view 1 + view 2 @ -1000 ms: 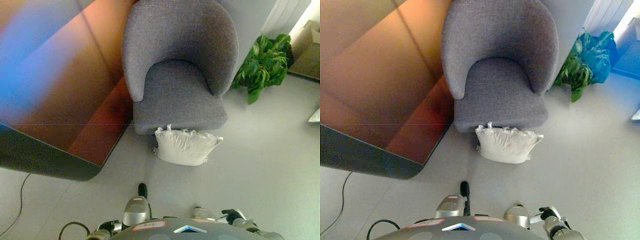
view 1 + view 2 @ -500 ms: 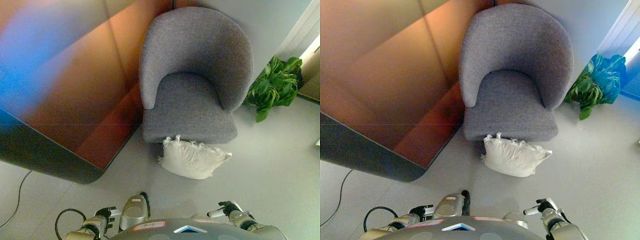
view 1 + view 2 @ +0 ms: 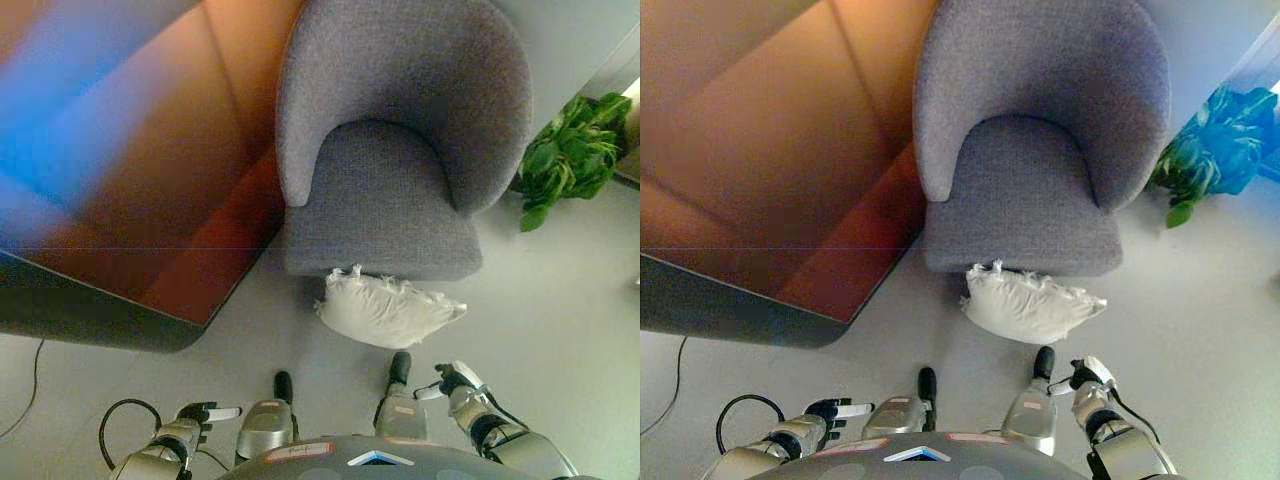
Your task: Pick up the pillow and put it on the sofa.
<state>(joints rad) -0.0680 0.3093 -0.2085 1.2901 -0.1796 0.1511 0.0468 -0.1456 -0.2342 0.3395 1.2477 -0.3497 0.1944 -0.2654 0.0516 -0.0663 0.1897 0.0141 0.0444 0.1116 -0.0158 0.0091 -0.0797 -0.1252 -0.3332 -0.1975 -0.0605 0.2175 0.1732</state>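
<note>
Nearest, the left hand (image 3: pixel 200 414) and right hand (image 3: pixel 455 381) hang low, fingers loose, holding nothing, short of the white pillow (image 3: pixel 388 309) lying on the floor against the grey armchair (image 3: pixel 398 150) front, awaiting pickup.

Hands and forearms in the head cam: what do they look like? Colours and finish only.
Both arms are silver-grey metal with dark ribbed wrists. The left hand is dark with a white-covered finger. The right hand is dark too, with white covers on some fingers.
</note>
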